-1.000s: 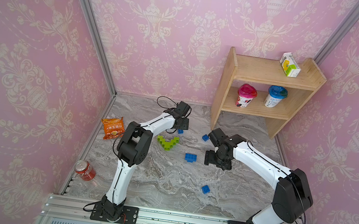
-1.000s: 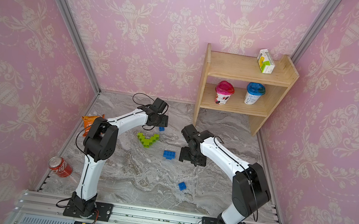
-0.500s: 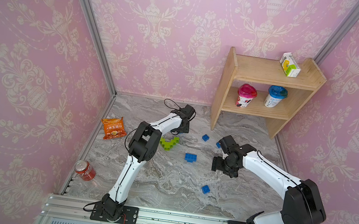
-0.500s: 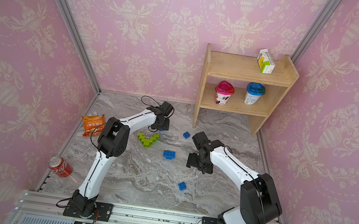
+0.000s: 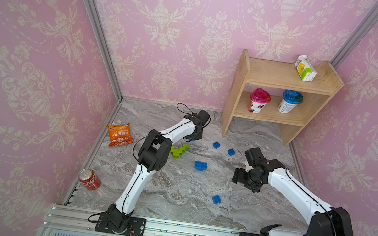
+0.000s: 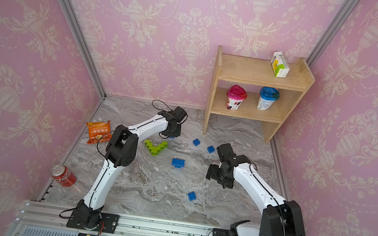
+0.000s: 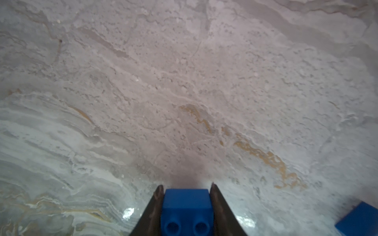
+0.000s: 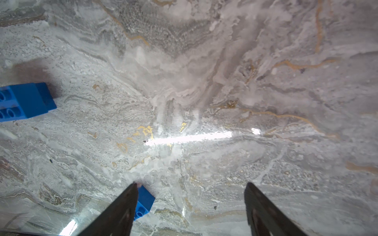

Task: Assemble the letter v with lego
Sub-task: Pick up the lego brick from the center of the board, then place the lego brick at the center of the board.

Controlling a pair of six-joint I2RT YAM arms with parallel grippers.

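— What's at the far left of the marble table (image 5: 170,208)?
— A red soda can (image 5: 89,179) standing upright by the left wall. Farther back there's an orange snack bag (image 5: 119,135) lying flat.
— And the left arm?
— It reaches toward the back. In its wrist view the left gripper (image 7: 186,185) is closed narrow on a held blue brick (image 7: 187,206), with a finger against each side and two round studs showing. I can't tell if the brick is lifted or touching the marble.
— Where's the rest of the lego?
— The green bricks (image 5: 179,150) are joined in a V shape just in front of that gripper. To their right, and apart from them, is a wide blue brick (image 5: 200,166). Farther back and to the right lie one small blue brick (image 5: 216,144) and a second small blue brick (image 5: 231,152), near each other but not touching. A lone blue brick (image 5: 216,199) lies nearer the front.
— The right gripper?
— The right gripper (image 8: 191,185) hovers to the right of the wide blue brick, jaws spread wide over the marble, gripping nothing. In its wrist view a blue brick shows just inside the left finger (image 8: 145,200). I can't tell which of the bricks it is.
— Far right?
— A wooden shelf (image 5: 240,85) holds a pink-lidded cup (image 5: 259,103) and a blue-lidded cup (image 5: 290,101) on its lower board, and a carton (image 5: 305,67) on top.
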